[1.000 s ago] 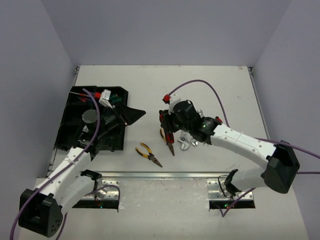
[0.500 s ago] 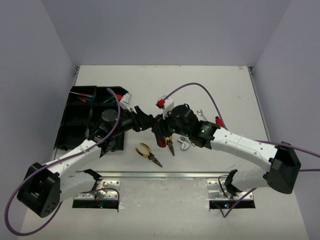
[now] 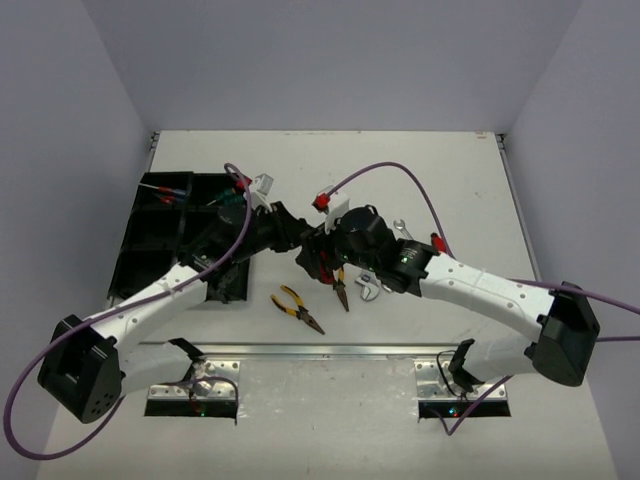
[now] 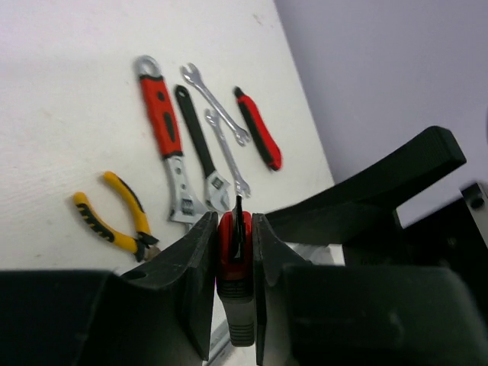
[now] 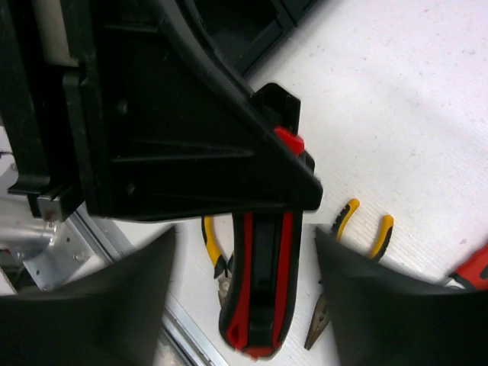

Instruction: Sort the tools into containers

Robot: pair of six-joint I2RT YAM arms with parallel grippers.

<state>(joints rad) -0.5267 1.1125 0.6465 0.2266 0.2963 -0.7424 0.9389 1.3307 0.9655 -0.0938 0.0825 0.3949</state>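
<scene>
At left, black tray (image 3: pixel 150 235) with compartments. At centre, left gripper (image 4: pixel 235 223) clenched on red-and-black cutter (image 5: pixel 263 290), lifted above table (image 3: pixel 450 180) near tray. Right gripper (image 5: pixel 244 236) released, fingers spread either side, not touching. Below, yellow pliers (image 3: pixel 296 308); wrenches (image 3: pixel 372 285) at right.

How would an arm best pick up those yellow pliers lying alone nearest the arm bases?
Probably from above, pinching across the yellow pliers just behind the pivot, where the handles converge. They lie flat on the table with room all round; further back the handles splay, making a wider, less sure grip.
</scene>
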